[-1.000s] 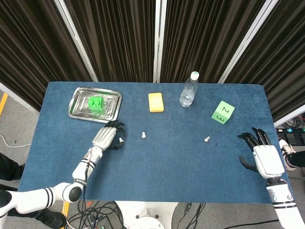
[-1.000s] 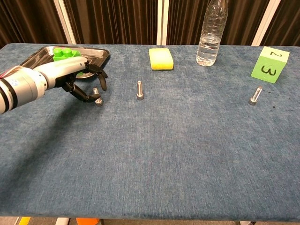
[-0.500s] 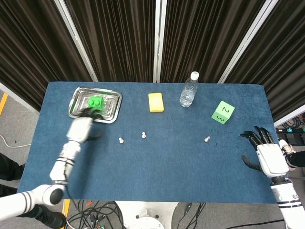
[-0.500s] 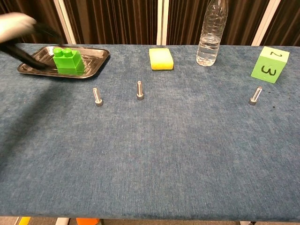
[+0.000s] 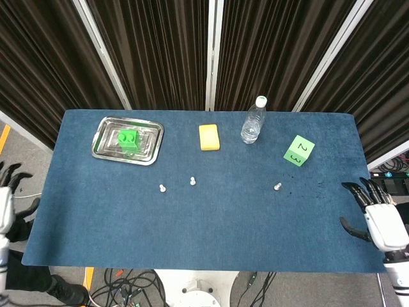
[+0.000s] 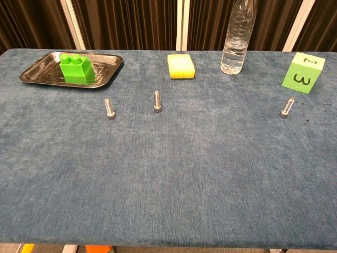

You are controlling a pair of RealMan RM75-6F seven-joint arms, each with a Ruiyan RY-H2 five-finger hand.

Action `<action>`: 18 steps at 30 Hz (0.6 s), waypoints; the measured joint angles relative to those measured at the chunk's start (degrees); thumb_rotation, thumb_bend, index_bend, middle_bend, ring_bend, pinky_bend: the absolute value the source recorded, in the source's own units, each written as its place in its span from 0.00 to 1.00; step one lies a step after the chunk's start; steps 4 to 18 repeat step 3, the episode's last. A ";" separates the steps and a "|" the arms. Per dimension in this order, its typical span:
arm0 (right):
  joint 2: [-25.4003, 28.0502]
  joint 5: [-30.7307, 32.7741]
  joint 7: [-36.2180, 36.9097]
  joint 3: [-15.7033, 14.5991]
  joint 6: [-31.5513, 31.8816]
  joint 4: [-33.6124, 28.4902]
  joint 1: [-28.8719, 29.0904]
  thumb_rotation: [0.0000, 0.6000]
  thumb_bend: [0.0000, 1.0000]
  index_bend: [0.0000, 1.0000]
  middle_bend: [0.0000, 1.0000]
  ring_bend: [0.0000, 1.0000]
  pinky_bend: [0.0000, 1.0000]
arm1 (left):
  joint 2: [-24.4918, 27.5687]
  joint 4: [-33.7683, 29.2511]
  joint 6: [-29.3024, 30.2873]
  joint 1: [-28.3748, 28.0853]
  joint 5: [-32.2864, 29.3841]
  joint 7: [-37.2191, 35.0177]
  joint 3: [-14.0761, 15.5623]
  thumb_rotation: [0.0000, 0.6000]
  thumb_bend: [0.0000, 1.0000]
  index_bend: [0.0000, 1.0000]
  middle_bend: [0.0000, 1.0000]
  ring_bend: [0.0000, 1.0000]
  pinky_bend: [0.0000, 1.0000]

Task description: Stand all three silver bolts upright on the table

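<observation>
Three silver bolts stand upright on the blue table, heads down: the left bolt (image 6: pixel 109 108) (image 5: pixel 162 188), the middle bolt (image 6: pixel 156 101) (image 5: pixel 192 181), and the right bolt (image 6: pixel 287 107) (image 5: pixel 277 187), which leans slightly. My left hand (image 5: pixel 5 199) is off the table's left edge, fingers spread, holding nothing. Over the right edge, my right hand (image 5: pixel 378 217) is likewise empty with its fingers apart. Neither hand shows in the chest view.
A metal tray (image 6: pixel 39 71) at the back left holds a green block (image 6: pixel 76 67). A yellow sponge (image 6: pixel 180 66), a water bottle (image 6: pixel 238 37) and a green numbered cube (image 6: pixel 304 73) line the far side.
My left hand let go of the left bolt, leaving it upright, and pulled away past the table's left edge. My right hand drew back to the right.
</observation>
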 measured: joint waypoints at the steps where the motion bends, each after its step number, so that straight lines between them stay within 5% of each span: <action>1: -0.01 0.00 0.45 -0.20 0.21 0.14 -0.32 1.00 0.23 0.13 0.15 0.00 0.02 | 0.03 -0.15 1.11 1.10 0.69 -0.25 0.57 1.00 0.22 0.31 0.15 0.01 0.00; 18: -0.06 -0.01 1.05 -0.38 0.75 0.38 -0.79 1.00 0.23 0.12 0.14 0.00 0.00 | 0.06 -0.60 3.08 3.29 2.48 -0.43 1.97 1.00 0.22 0.31 0.15 0.01 0.00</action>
